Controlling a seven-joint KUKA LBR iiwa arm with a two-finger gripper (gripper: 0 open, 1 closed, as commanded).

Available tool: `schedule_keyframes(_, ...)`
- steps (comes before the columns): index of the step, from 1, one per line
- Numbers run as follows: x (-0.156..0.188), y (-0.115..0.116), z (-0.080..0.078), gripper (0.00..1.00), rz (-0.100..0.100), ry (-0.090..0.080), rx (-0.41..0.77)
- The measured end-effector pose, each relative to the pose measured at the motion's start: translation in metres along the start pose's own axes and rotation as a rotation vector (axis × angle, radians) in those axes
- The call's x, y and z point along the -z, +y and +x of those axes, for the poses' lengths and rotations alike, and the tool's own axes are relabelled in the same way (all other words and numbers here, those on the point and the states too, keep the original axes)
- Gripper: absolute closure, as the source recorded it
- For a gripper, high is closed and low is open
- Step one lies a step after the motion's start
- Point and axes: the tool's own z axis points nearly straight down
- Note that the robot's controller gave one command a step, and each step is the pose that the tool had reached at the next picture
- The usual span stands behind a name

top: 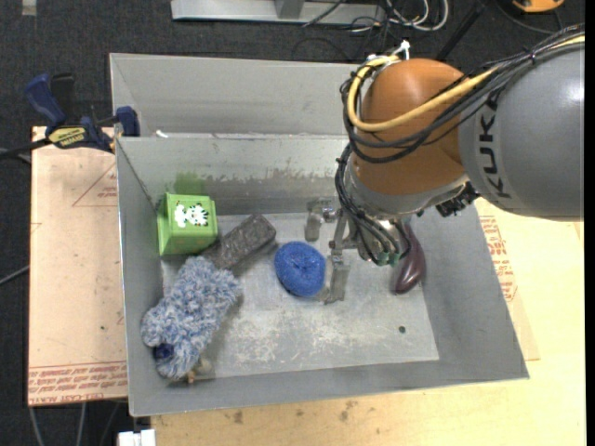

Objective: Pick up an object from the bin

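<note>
My gripper [324,260] hangs low in the middle of the bin, under the orange wrist cover. Its two metal fingers stand apart, open, one fingertip [334,291] near the floor and the other further back. Nothing is between them. A round blue ball of fuzzy yarn-like stuff [298,268] lies just left of the near finger, touching or almost touching it. A dark purple, eggplant-shaped thing [409,268] lies to the right of the gripper, partly under the arm.
A grey, rough stone-like block [246,240] lies left of the ball. A green box with a white picture [187,223] stands by the left wall. A blue-and-white knitted piece [190,311] lies at the front left. The arm covers the bin's back right.
</note>
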Motion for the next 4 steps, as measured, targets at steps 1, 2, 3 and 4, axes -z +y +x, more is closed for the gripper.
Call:
schedule_keyframes(1,0.005,0.0,-0.001,0.0,-0.001,-0.008,-0.002)
schedule_keyframes(2,-0.038,0.008,-0.03,0.0,-0.002,-0.019,-0.001)
schedule_keyframes(3,-0.097,0.015,-0.056,0.0,-0.002,-0.01,-0.005)
schedule_keyframes(4,-0.106,0.0,-0.048,0.0,-0.001,-0.004,-0.124)
